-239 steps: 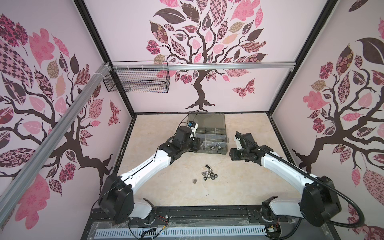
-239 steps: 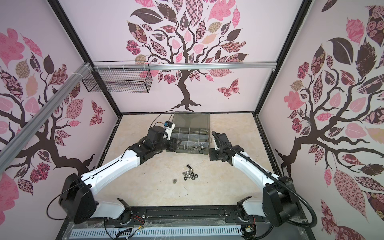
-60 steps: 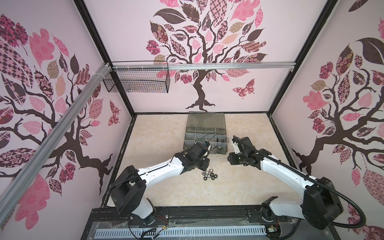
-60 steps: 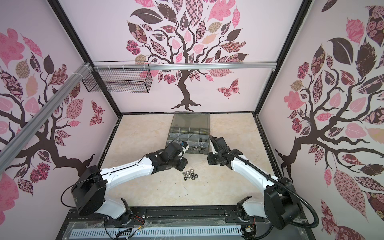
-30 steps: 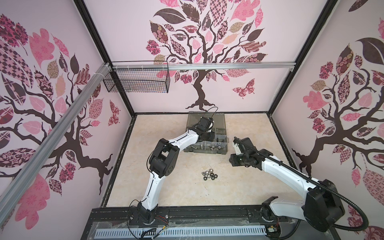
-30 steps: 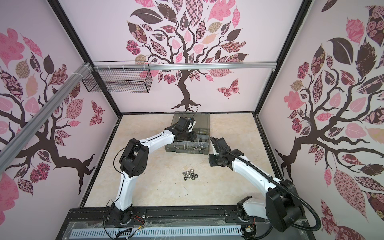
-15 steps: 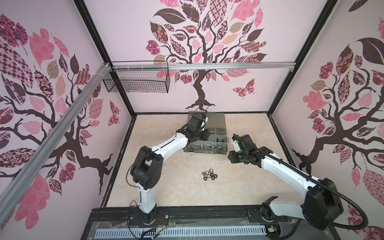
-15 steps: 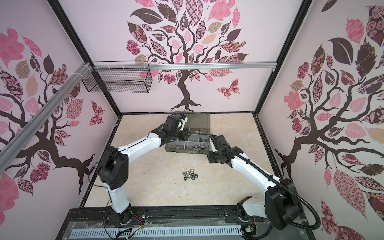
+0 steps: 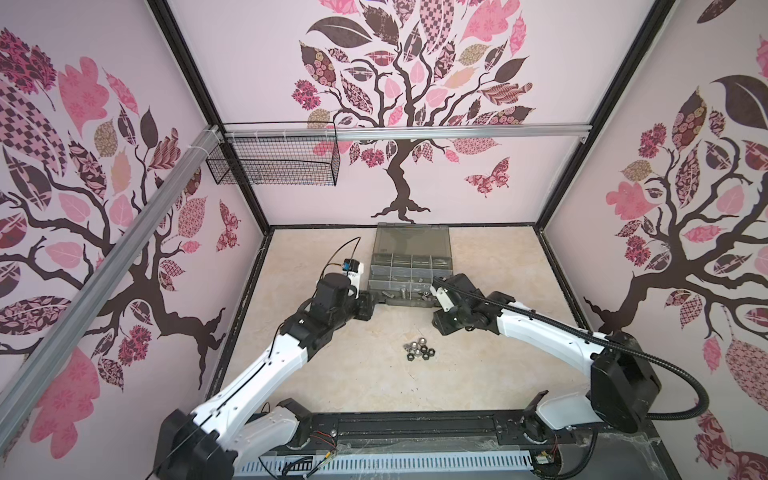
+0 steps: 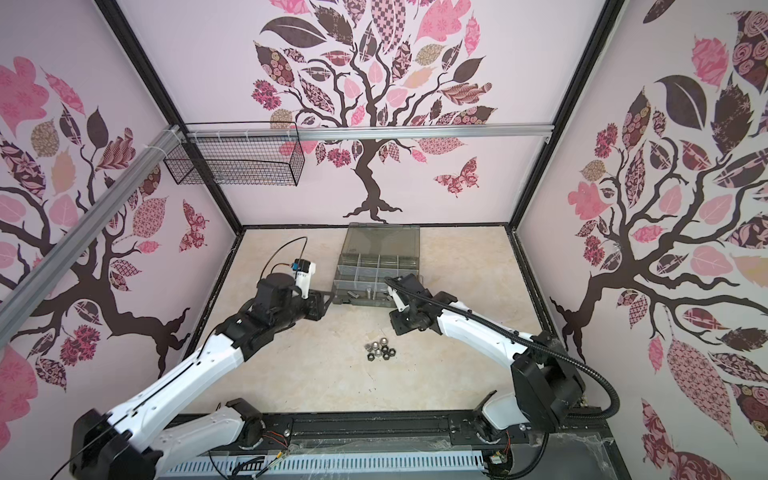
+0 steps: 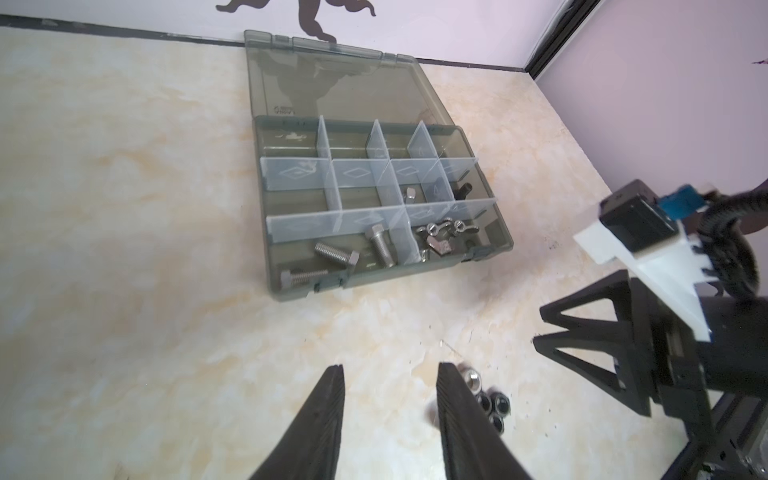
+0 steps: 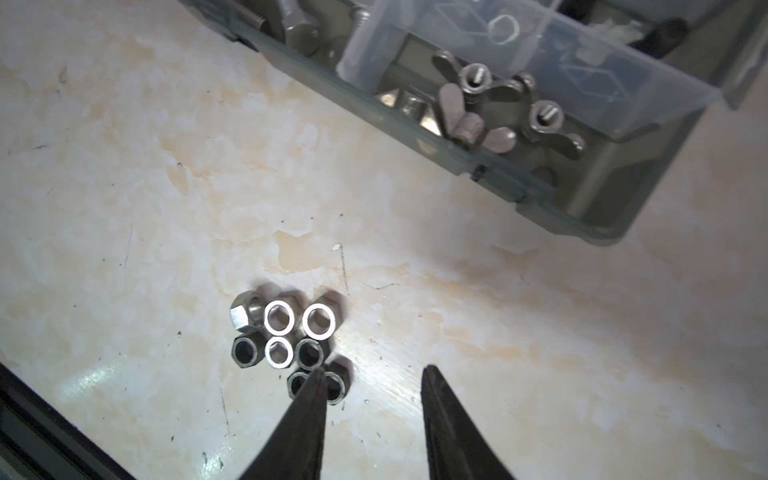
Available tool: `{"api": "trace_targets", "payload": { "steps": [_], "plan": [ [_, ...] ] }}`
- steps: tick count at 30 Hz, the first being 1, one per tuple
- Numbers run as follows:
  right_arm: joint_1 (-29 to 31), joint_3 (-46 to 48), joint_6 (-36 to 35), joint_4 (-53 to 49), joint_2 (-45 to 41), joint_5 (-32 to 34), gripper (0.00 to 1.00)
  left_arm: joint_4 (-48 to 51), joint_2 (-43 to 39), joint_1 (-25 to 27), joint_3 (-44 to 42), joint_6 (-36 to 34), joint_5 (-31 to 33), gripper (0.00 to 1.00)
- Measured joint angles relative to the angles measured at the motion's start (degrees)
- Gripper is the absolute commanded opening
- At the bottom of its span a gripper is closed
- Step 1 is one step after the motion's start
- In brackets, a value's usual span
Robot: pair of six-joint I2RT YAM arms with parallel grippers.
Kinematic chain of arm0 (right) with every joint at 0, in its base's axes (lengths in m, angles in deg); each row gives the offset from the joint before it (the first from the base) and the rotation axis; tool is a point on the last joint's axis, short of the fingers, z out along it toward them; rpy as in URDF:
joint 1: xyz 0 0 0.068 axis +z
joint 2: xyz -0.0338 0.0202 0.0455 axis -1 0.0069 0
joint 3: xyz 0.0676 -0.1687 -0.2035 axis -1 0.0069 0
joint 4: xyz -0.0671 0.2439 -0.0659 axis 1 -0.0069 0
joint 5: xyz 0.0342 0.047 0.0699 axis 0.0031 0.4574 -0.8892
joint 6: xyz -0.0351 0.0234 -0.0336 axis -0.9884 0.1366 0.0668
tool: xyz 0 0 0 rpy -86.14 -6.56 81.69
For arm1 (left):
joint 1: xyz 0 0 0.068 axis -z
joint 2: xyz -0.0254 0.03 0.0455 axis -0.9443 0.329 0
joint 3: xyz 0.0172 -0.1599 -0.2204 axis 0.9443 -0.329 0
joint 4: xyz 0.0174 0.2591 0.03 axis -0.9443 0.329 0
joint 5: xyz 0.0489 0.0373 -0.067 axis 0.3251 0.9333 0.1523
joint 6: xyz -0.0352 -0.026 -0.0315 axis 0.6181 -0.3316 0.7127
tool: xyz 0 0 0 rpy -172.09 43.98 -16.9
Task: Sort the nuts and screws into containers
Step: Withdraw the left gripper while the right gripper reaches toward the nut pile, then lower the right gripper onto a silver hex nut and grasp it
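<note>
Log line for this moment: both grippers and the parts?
left gripper: open, empty | right gripper: open, empty | hex nuts: clustered on table | screws, wing nuts: in containers

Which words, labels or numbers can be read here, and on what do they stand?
No text can be read.
On the organizer lid, an embossed mark: too blurred to read.
On the left arm's white camera mount, small print: too small to read.
On the dividers, diamond signs: no letters.

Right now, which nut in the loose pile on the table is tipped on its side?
The silver nut ending the row of three silver ones: it shows a hex flank, while the other nuts show their holes.
</note>
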Motion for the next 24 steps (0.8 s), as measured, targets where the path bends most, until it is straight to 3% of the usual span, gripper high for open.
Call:
{"api": "trace_targets", "payload": {
  "steps": [4, 9, 24],
  "plan": [
    [4.9, -2.9, -0.7, 0.2, 4.7, 0.1, 0.40, 3.1, -11.5, -0.1, -6.5, 2.3, 1.1, 0.41],
    [9.6, -6.6, -0.9, 0.1, 10.7, 0.3, 0.39, 6.3, -19.3, -0.1, -10.9, 5.6, 1.7, 0.41],
    [13.6, -13.3, -1.1, -4.2, 20.5, 4.0, 0.35, 8.9, -24.5, -0.1, -14.6, 9.2, 0.5, 0.41]
  ]
}}
